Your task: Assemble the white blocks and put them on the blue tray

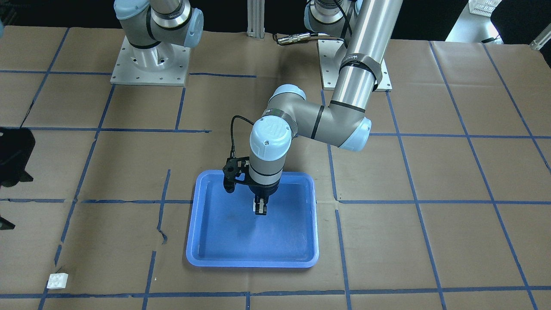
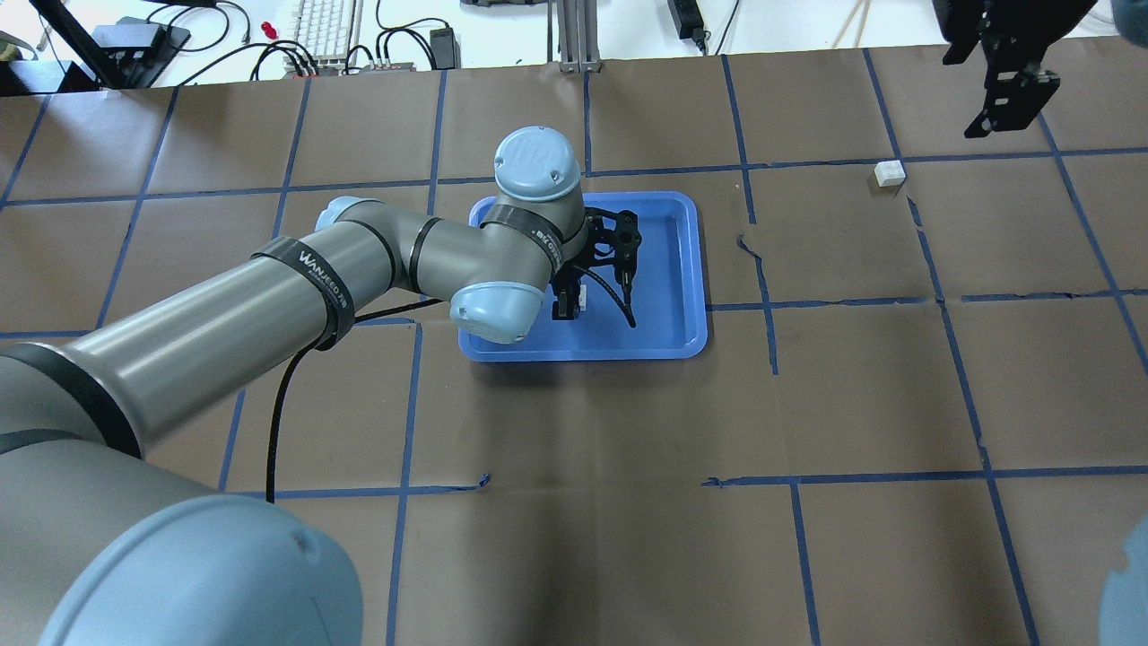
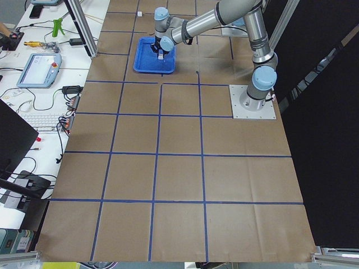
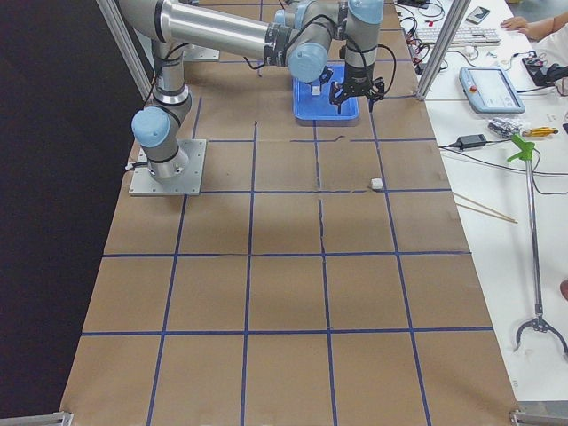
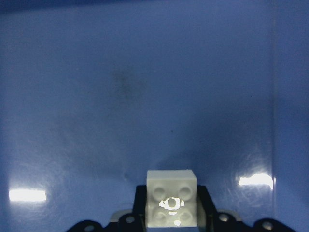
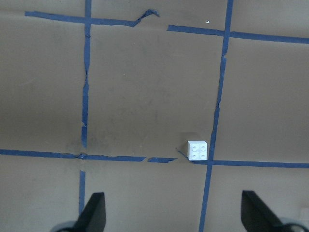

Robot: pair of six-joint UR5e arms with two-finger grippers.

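Observation:
The blue tray (image 1: 252,261) lies mid-table and also shows in the overhead view (image 2: 682,345). My left gripper (image 1: 260,209) points down inside the tray and is shut on one white block (image 5: 171,203), held low over the tray floor (image 5: 145,96). I cannot tell whether the block touches the floor. The other white block (image 1: 57,280) sits alone on the brown paper, far from the tray, and also shows in the overhead view (image 2: 889,173). My right gripper (image 6: 176,217) is open and empty, high above that block (image 6: 198,150).
The table is covered in brown paper with a blue tape grid (image 2: 771,332). Both arm bases (image 1: 150,64) stand at the robot's edge. Keyboards, cables and tools lie on the bench across the table from the arm bases.

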